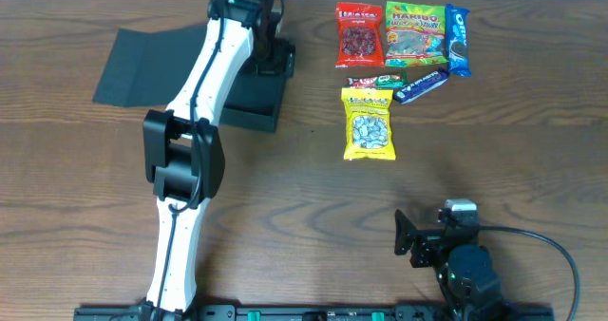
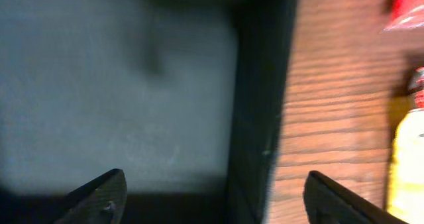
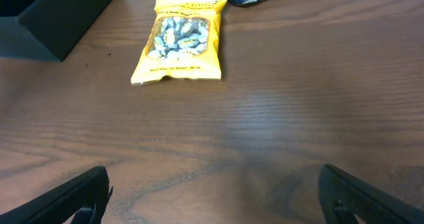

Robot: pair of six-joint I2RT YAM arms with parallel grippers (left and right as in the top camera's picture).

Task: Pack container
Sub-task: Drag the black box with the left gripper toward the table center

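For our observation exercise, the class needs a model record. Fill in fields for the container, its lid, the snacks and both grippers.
container: black box, on the table
lid: flap open, lying flat to the box's left
snacks: yellow packet, red packet, Haribo packet and blue packet, all on the table right of the box
left gripper: open, over the box's right wall
right gripper: open, low over bare table
packed: no packet seen inside

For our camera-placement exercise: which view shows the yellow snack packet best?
The right wrist view: the yellow snack packet lies whole and close, its clear window sharp. Overhead shows the packet whole but small; the left wrist catches only a blurred yellow edge.
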